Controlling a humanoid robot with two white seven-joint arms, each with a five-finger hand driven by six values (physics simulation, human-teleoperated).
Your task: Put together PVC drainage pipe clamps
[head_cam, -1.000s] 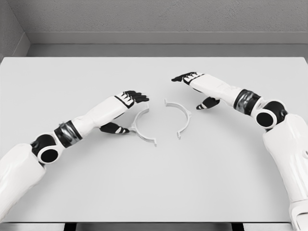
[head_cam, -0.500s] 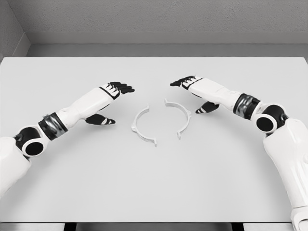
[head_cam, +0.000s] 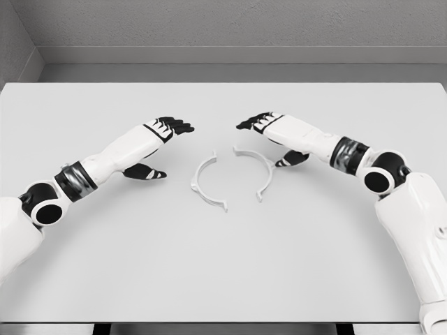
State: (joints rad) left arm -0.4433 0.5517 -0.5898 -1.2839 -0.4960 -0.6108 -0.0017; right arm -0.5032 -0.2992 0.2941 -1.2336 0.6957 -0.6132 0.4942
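Observation:
Two white half-ring clamp pieces lie on the white table [head_cam: 223, 265], their open sides facing each other. The left clamp half [head_cam: 202, 183] rests flat, curving from upper right to lower right. The right clamp half [head_cam: 262, 169] sits a short gap to its right. My left hand [head_cam: 157, 148] hovers open to the left of the left half, apart from it, fingers spread above the thumb. My right hand [head_cam: 269, 139] is open too; its fingers reach over the top of the right half and its thumb lies just beside the half's outer curve.
The grey back wall [head_cam: 223, 28] rises behind the table's far edge. My left forearm [head_cam: 77, 178] crosses the left side of the table and my right forearm [head_cam: 356, 159] crosses the right side.
My left hand has drawn back left, away from the left clamp half. My right hand has slid left toward the right half, whose top end has shifted slightly left.

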